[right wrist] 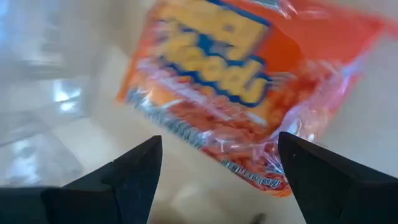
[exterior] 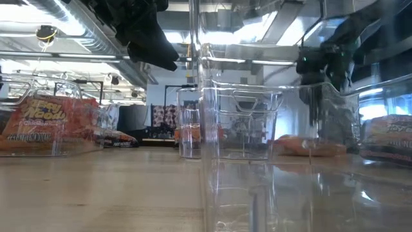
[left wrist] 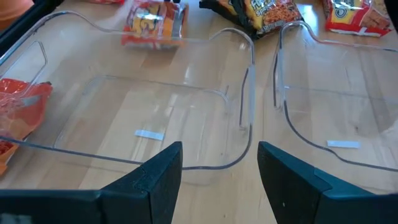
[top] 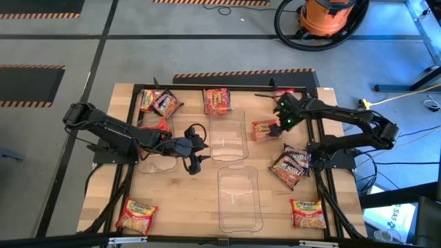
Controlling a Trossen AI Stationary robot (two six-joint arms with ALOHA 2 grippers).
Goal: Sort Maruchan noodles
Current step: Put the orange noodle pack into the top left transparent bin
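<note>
A pick-up is in hand: the right hand (top: 281, 124) is held open directly over an orange-red noodle packet (top: 264, 129) lying on the tabletop (top: 172, 207) beside a clear bin (top: 227, 134). Next, a straight descent and closing on the packet's edges are called for. The left hand (top: 195, 146) is held open and empty beside that bin. Other packets are scattered about, some overlapping.

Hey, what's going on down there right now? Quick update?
Right gripper open, poised over an orange noodle packet beside the clear bins. Left gripper open, empty, facing the bins. One packet already in the left bin; nothing blocking.
</note>
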